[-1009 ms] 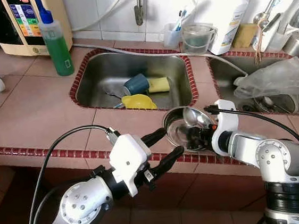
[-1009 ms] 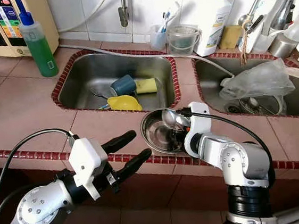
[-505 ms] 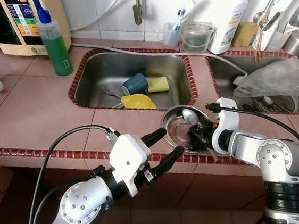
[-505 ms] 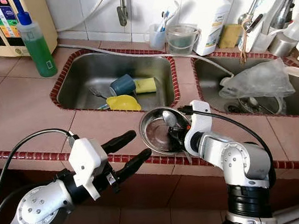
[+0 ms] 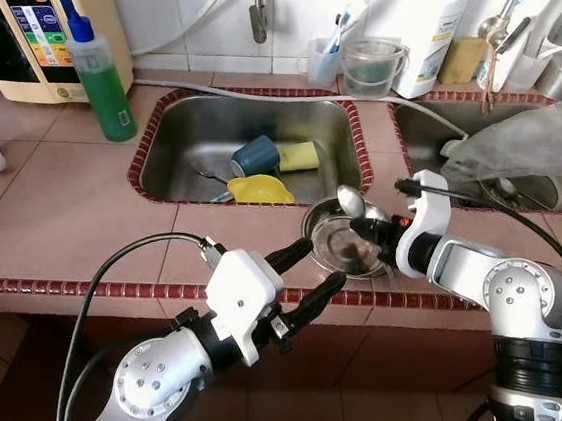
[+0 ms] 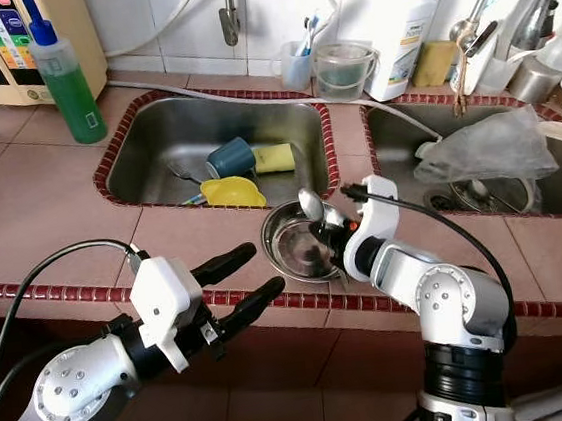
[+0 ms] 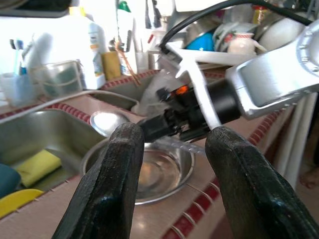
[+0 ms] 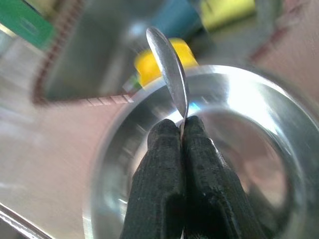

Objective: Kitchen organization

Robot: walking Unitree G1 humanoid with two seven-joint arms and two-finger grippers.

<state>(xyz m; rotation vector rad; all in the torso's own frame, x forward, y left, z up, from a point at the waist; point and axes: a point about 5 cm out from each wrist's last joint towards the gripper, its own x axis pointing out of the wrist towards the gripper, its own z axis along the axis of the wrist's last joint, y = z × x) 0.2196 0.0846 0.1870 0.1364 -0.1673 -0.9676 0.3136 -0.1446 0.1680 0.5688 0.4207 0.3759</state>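
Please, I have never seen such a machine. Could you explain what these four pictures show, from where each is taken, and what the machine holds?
It is a humanoid robot at a kitchen counter. Two pictures come from cameras on its head, looking down; the other two come from a camera on each wrist. The right end effector is shut on a metal spoon, above a steel bowl that stands on the tiled counter. The left end effector is open and holds nothing. The sink behind contains a blue cup, a yellow sponge and a yellow dish.
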